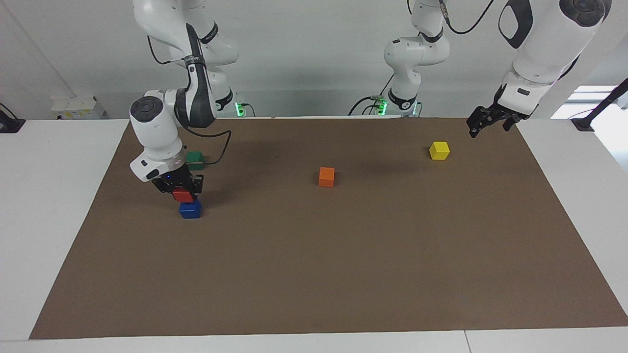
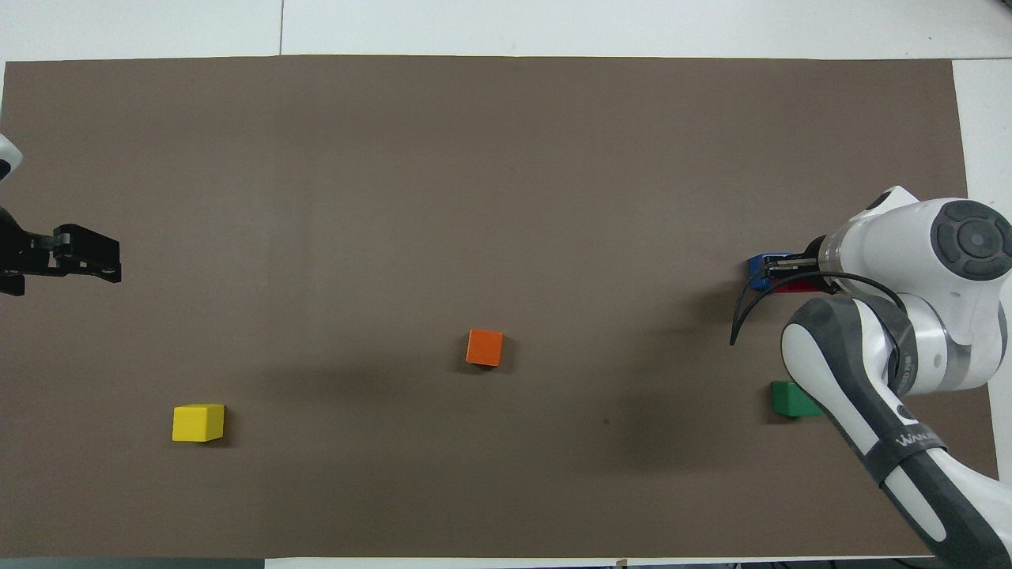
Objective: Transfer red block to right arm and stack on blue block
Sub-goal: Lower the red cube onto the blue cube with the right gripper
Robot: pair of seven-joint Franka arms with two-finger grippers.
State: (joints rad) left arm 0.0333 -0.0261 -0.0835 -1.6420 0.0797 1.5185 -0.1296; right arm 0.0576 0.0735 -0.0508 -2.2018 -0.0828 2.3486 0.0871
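My right gripper point(image 1: 182, 192) is shut on the red block point(image 1: 184, 195). It holds the block directly over the blue block point(image 1: 190, 209), at the right arm's end of the brown mat. The red block's underside meets the blue block's top; I cannot tell whether it rests on it. In the overhead view the right gripper point(image 2: 791, 276) and arm hide most of the red block point(image 2: 794, 288) and part of the blue block point(image 2: 759, 273). My left gripper point(image 1: 490, 125) is open and empty, raised over the mat's edge at the left arm's end point(image 2: 87, 257).
An orange cube point(image 1: 326, 177) point(image 2: 485, 348) sits mid-mat. A yellow cube point(image 1: 439, 150) point(image 2: 198, 422) lies toward the left arm's end. A green cube point(image 1: 195, 160) point(image 2: 793, 399) sits nearer to the robots than the blue block, partly under the right arm.
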